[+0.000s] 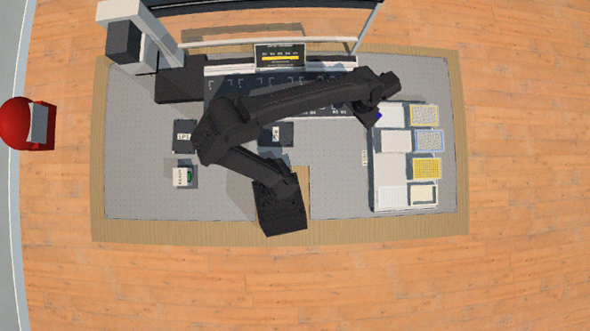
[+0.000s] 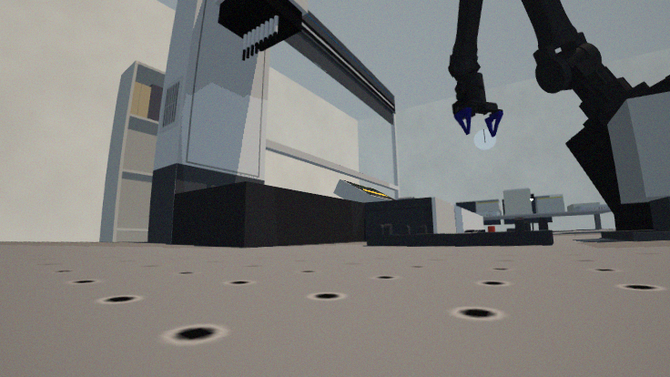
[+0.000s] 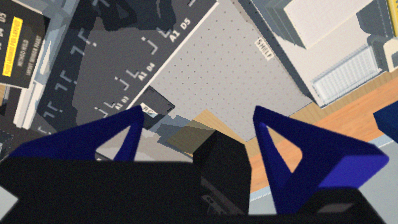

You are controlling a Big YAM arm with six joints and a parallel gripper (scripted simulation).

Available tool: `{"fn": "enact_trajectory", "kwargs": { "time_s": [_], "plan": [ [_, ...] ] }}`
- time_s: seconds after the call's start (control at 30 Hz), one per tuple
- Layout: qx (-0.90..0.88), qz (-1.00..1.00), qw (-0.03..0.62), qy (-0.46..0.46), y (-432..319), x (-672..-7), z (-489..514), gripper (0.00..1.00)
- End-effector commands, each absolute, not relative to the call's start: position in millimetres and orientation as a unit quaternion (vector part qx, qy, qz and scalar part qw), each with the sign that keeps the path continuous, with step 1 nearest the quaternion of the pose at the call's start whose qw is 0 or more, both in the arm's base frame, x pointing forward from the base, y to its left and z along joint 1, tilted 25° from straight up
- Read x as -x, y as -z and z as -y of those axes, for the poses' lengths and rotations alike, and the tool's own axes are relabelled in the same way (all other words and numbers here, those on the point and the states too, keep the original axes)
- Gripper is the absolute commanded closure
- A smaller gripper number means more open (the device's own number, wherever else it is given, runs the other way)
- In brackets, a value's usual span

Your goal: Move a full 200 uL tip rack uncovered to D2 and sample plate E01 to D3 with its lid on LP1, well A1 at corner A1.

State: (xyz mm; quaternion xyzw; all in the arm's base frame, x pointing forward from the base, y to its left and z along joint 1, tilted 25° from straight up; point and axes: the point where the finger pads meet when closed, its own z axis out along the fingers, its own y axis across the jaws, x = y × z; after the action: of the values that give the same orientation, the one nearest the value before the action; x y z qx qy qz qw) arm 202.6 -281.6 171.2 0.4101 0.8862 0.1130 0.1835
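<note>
The gripper (image 1: 377,115) hangs high above the bench with its 2 blue fingers (image 2: 463,120) spread fully apart and nothing between them. In the top view it sits over the near-deck corner of the SHELF (image 1: 372,178), just beside the far-left white ribbed item (image 1: 390,115).

Governing relation: every candidate item lies on the SHELF, to the side of the gripper away from the deck (image 1: 232,83), and well below it.

- Tip racks: 3 stand in the outer column. The yellow-framed rack (image 1: 424,115) and the blue-framed rack (image 1: 428,139) show a pale speckle on grey, which suggests tips present. The third rack (image 1: 426,168) shows plain yellow plate, which suggests it is empty. Size labels are too small to read.
- Long axes: the racks lie with their long sides running across the SHELF, from the gripper's column toward the outer edge.
- Sample plate E01: cannot be identified among the white items.

The wrist view is angled back toward the deck brackets and the D3 to D5 engravings (image 3: 150,70), so the fingers are not yet squared to any SHELF item. The likely next move is outward and down.
</note>
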Motion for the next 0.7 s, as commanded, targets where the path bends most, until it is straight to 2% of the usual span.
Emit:
{"fn": "enact_trajectory", "kwargs": {
  "time_s": [0.0, 0.67],
  "plan": [
    [-0.371, -0.903, 0.192, -0.100, -178.4, -201.4, 270.5, 0.00],
    [-0.213, -0.953, 0.206, -0.068, -177.4, -193.6, 186.0, 0.00]
  ]
}}
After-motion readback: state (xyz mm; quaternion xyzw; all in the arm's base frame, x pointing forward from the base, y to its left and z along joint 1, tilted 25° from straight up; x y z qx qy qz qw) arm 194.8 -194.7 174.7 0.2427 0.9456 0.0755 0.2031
